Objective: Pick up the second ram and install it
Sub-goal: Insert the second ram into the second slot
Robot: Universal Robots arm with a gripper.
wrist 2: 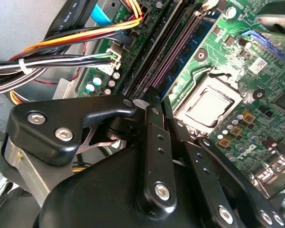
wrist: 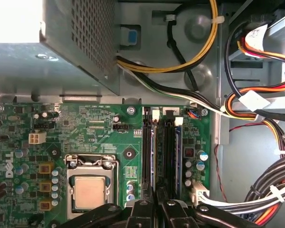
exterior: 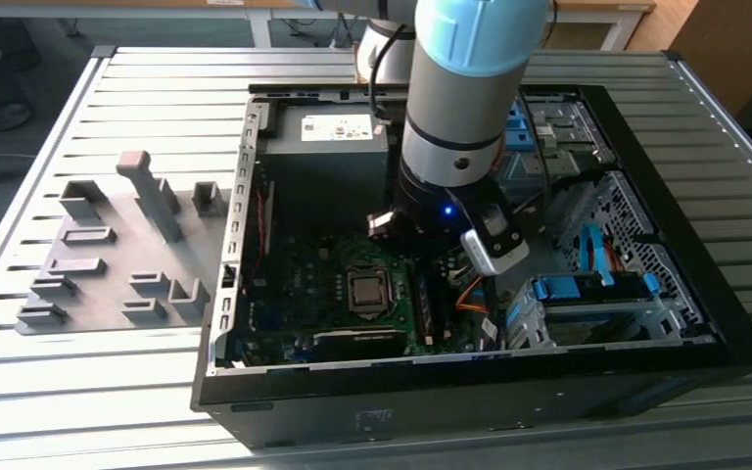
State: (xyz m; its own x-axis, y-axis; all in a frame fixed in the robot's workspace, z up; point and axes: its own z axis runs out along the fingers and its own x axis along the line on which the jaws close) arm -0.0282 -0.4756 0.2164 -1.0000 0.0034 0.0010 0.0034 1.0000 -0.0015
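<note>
Jaws of the gripper (wrist: 157, 202) stand nearly together over the memory slots (wrist: 162, 152), pinched on the top edge of the second ram (wrist: 155, 156), probably to press it straight down. That stick stands on edge in the slot, its long axis along the slot rows, beside the CPU socket (wrist: 89, 189). Around them sits the open computer case (exterior: 239, 294), lying on the slatted surface (exterior: 154, 108) beside grey fixture blocks (exterior: 121, 255).
</note>
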